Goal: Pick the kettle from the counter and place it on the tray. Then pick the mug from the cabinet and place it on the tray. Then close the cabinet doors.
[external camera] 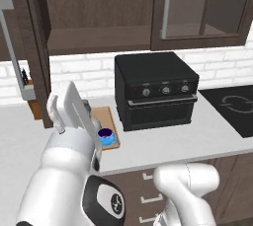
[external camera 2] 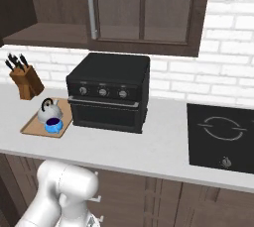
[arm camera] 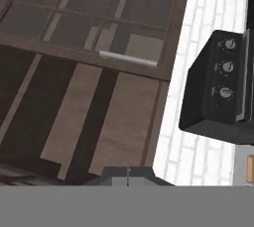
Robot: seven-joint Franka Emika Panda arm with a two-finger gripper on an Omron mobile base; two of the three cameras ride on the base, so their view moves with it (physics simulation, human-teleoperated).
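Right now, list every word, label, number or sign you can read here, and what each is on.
No readable text anywhere.
Oven: three knobs and a red light, no legible markings.
Stovetop: white burner ring lines and a knob, no words.
Arm: small round emblem, too blurred to read.

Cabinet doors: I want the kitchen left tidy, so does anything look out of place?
Yes. The left cabinet door stands open, baring the shelf; the right door is closed. Kettle and mug sit upright on the tray.

Even, flat light; slightly soft
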